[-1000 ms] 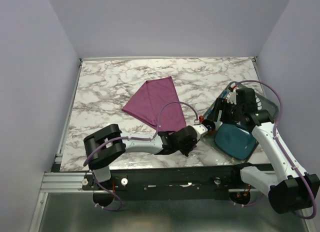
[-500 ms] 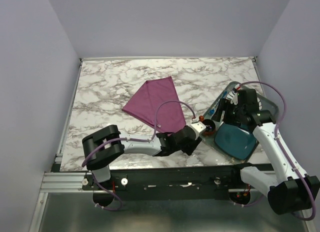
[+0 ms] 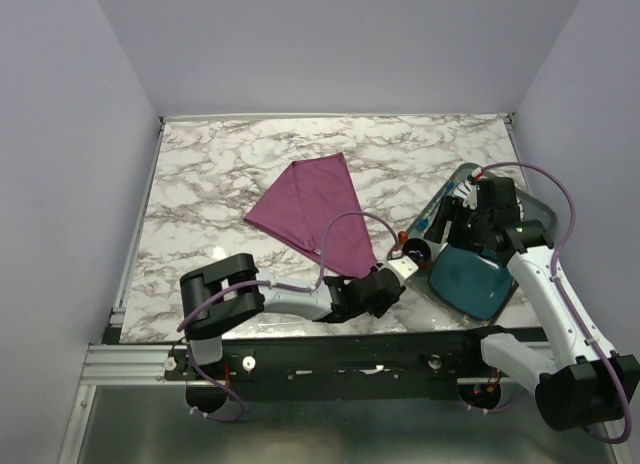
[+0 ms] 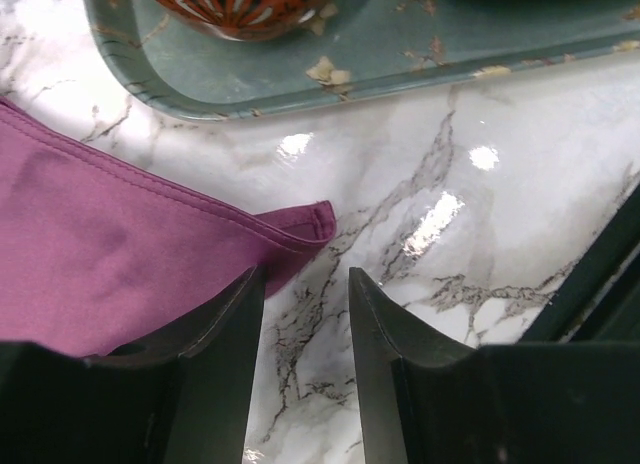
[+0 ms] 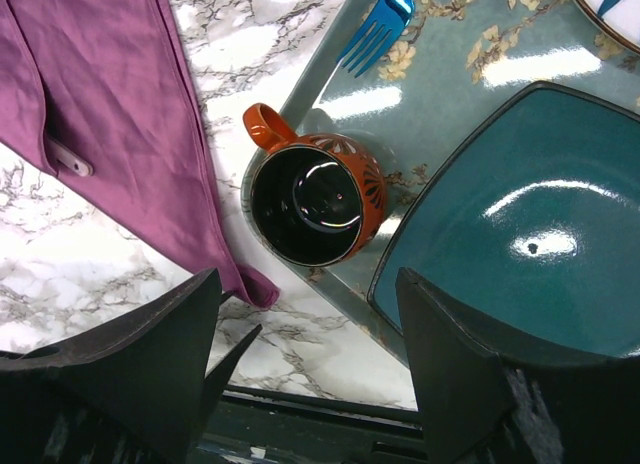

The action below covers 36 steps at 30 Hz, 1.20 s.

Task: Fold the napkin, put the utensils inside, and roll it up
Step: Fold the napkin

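Napkin, plum-purple, folded flat on marble surface, left fingers narrowly parted and empty just beside its near corner, right fingers spread wide, empty, above orange cup on teal tray.

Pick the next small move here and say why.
Probably move the left gripper onto the napkin's near corner and close on it, keeping the right gripper still. The napkin lies folded flat, the left gripper is open at its corner holding nothing, and the right gripper is open too.
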Each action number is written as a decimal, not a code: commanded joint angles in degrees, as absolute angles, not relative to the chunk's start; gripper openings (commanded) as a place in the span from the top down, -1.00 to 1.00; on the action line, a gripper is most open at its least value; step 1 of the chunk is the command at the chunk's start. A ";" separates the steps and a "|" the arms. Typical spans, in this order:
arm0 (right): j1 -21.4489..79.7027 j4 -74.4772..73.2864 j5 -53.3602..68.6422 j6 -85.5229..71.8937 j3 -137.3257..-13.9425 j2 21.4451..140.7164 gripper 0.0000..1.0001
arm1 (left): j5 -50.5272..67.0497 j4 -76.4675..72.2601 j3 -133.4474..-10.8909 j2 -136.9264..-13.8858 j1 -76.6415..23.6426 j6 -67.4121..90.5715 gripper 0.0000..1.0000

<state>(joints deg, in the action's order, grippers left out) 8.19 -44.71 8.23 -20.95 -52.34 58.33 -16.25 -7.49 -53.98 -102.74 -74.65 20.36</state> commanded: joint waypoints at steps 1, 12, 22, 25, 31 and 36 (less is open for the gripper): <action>7.91 -45.27 9.40 -21.01 -52.91 57.22 -0.59 | -20.91 -8.44 -56.07 -103.88 -74.79 19.08 0.03; 8.00 -45.26 10.28 -20.57 -52.82 57.04 -0.59 | -20.57 -7.38 -59.85 -107.49 -74.79 18.55 -0.08; 8.00 -45.18 10.90 -20.30 -52.73 57.04 -0.59 | -20.65 -6.86 -59.94 -110.04 -74.79 18.90 -0.06; 8.00 -45.18 11.16 -20.30 -52.82 57.13 -0.59 | -21.97 -6.50 -60.12 -110.74 -74.88 19.16 0.15; 7.91 -45.18 11.34 -20.21 -52.91 57.30 -0.59 | -25.48 -6.24 -59.94 -108.90 -74.71 20.74 0.75; 8.00 -45.18 11.42 -20.21 -53.17 57.92 -0.59 | -23.30 -5.10 -58.63 -102.59 -73.39 21.79 1.00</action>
<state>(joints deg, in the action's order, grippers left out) 8.16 -44.71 10.37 -20.91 -52.34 58.04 -22.72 -6.92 -59.72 -108.60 -74.61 19.97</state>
